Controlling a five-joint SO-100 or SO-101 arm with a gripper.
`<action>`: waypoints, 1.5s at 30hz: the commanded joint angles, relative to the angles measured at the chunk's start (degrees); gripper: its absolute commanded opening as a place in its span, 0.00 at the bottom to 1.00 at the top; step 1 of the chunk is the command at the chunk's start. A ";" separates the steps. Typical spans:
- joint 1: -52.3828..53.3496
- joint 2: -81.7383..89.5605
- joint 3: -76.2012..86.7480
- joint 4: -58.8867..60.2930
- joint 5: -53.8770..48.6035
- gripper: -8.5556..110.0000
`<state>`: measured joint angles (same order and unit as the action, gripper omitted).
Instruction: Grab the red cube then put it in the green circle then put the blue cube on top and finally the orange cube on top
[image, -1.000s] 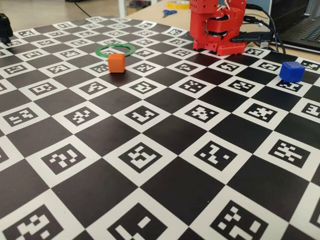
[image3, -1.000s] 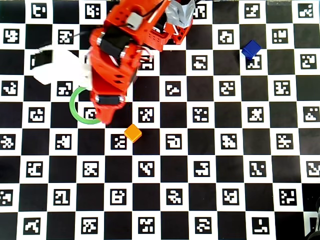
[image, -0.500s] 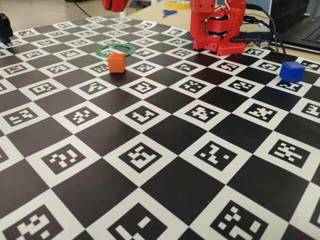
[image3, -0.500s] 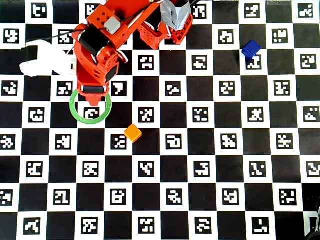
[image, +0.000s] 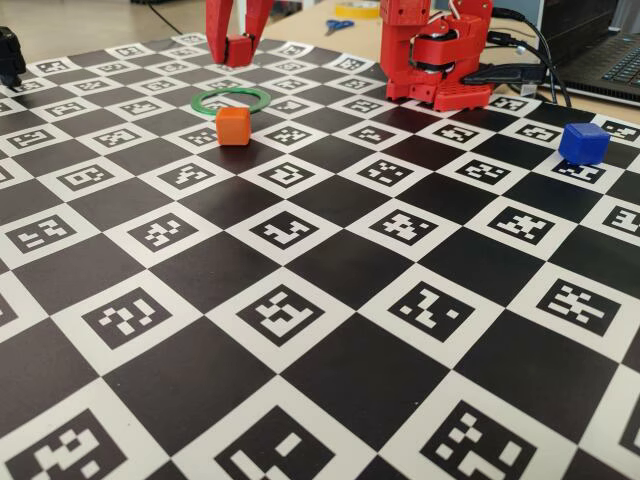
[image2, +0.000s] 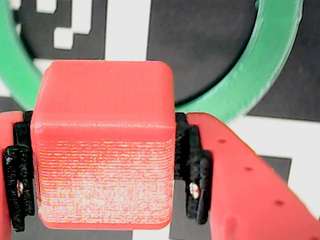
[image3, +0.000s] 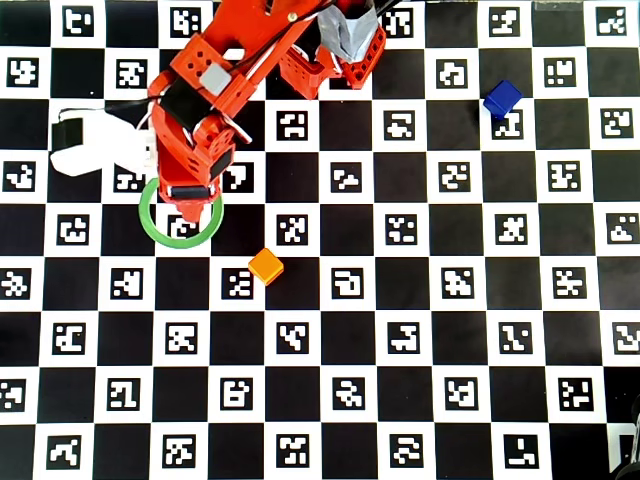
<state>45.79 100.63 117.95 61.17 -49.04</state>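
I'm holding the small matte red plastic cube (image2: 102, 145), rigid and light by the look of it, clamped across opposite flat faces in the gripper (image2: 105, 172), above the thin green ring (image2: 265, 65).

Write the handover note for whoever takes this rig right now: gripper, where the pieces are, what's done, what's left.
Gripper: shut on the red cube, held in the air above the green circle, not yet set down.
Orange cube: on the board just outside the ring, lower right of it in the overhead view.
Blue cube: far off, near the upper right of the overhead view.
Done: red cube picked up and brought over the ring.
Left: place red inside the ring, then stack blue, then orange.
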 joint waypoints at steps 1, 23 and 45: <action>0.88 -0.26 -0.44 -1.85 -0.44 0.14; 1.76 -7.56 0.97 -7.56 -0.62 0.13; 2.81 -10.37 0.09 -10.63 -1.05 0.13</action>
<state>48.08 89.47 119.79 51.33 -50.10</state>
